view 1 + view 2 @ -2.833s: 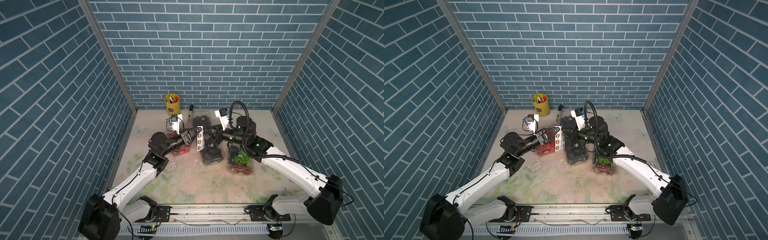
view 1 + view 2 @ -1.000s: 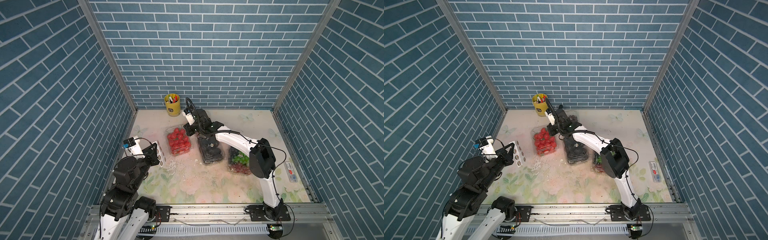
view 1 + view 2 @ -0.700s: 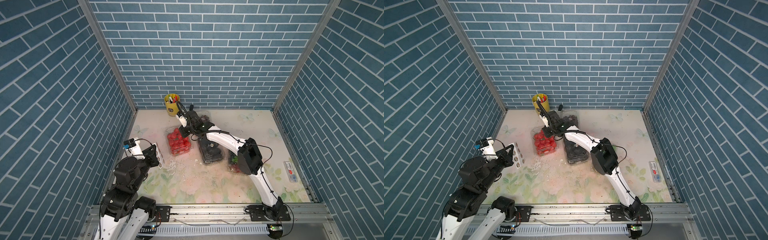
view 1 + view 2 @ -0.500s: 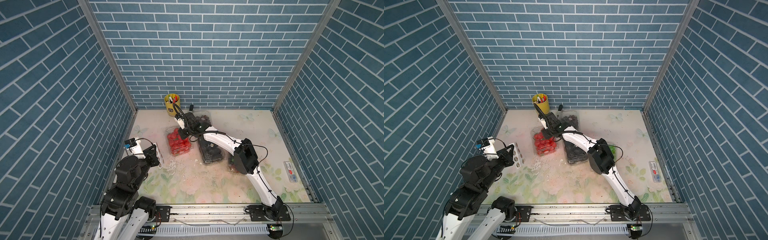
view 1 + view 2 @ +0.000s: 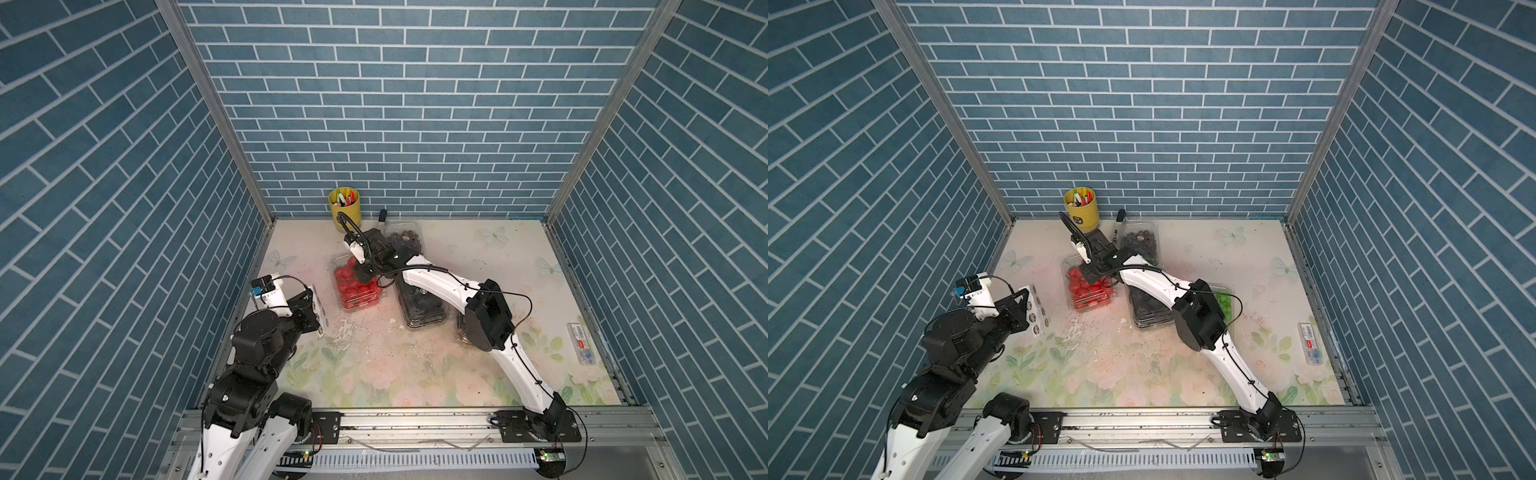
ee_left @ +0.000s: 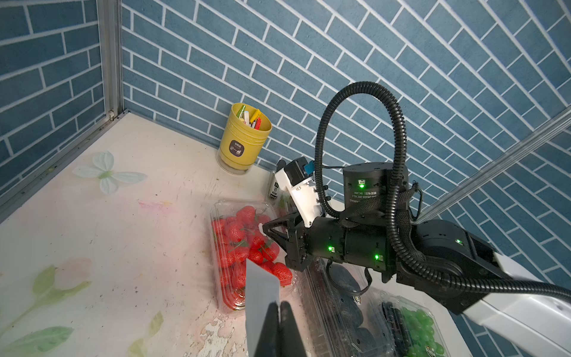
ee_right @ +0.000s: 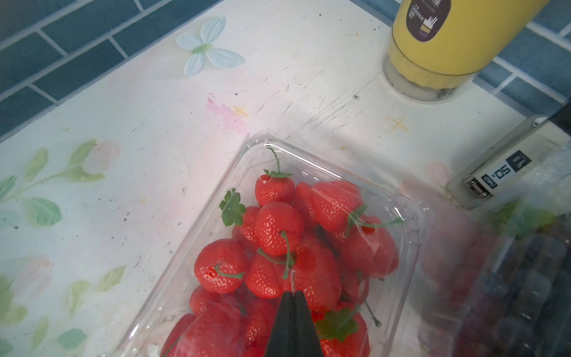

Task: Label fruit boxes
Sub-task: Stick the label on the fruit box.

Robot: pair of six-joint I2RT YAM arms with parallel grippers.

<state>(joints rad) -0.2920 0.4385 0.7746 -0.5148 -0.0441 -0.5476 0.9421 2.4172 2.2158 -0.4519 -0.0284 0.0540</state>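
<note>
Yellow cup (image 6: 244, 145) label illegible | marker (image 7: 506, 167): "50" | left jaws grasp sticker sheet (image 6: 262, 287) | right jaws pinch sticker (image 6: 261, 230)

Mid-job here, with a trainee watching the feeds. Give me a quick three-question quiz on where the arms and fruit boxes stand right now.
1. True or false: the right gripper is above the strawberry box.
2. What does the left gripper hold? A) the sticker sheet; B) a strawberry; C) nothing.
3. In both top views, which fruit box does the right arm's elbow partly hide?

Key: 1 true; 2 A; 3 the green grape box.
</note>
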